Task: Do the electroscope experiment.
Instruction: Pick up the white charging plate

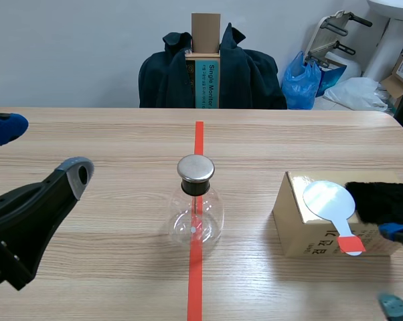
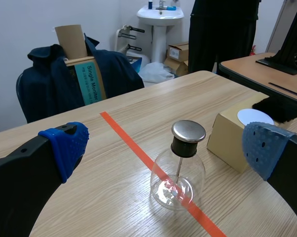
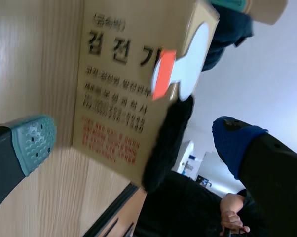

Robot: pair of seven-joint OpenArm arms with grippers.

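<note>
Clear round glass electroscope w/ a black neck and flat round metal cap stands upright mid-table, right on the orange-red tape line. A thin rod hangs from the cap down inside the glass. Nothing touches it.

To its right, apart from it, sits a tan cardboard box w/ printed text on its side. On top of the box lies a white round paddle w/ a red handle tip sticking out over the box's near edge. A piece of black fur lies on the box too, just beside the paddle on the far-right side.

Right gripper is low at the near right end of the box, fingers spread wide, gripping nothing; in its wrist view the box's printed side, handle tip and fur lie ahead betw. the two pads.

Left gripper is off to the left, well apart from the electroscope, fingers also spread wide and holding nothing; the flask sits ahead of it.

Wood-grain table carries it all. Behind it: a chair draped w/ a dark jacket, a blue plastic bag, a white washbasin.
</note>
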